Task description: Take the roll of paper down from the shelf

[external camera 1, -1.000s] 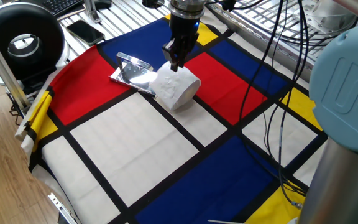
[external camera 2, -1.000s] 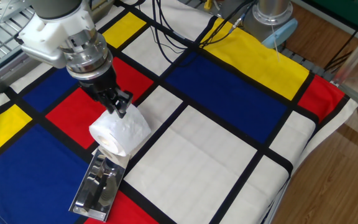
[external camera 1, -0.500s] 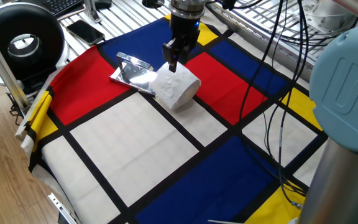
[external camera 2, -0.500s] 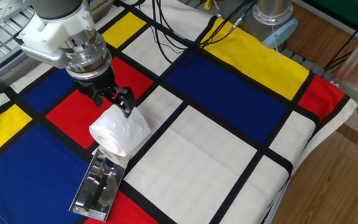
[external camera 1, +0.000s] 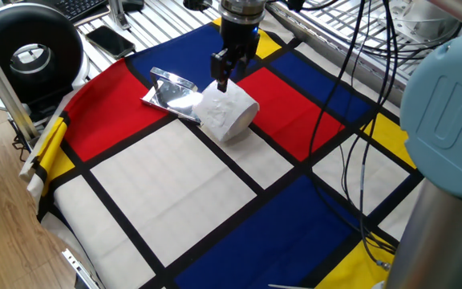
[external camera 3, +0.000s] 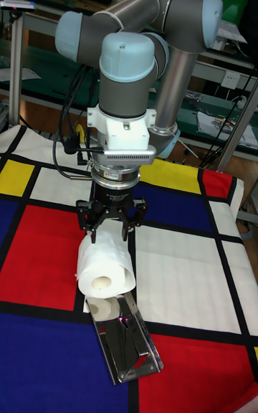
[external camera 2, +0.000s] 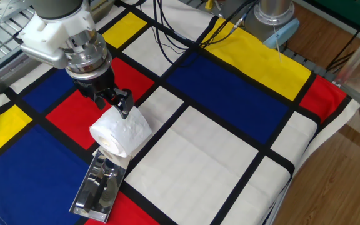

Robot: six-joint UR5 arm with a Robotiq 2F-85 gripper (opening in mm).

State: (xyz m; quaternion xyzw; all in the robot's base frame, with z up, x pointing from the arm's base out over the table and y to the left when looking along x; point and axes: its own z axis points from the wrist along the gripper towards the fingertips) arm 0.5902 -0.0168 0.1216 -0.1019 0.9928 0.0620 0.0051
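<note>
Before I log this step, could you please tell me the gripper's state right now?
Gripper: open, holding nothing, just above the roll of paper.

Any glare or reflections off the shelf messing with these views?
Tall fixed view: the shelf mirrors the roll of paper, giving a ghost core below it. One fixed view: shelf shows bright glare patches. The other fixed view: shelf shows dark, streaky reflections.

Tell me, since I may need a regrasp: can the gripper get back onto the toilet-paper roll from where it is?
Probably yes. The gripper hangs open right above the toilet-paper roll, nothing between them; the shelf lies to one side, clear of a straight descent.
</note>
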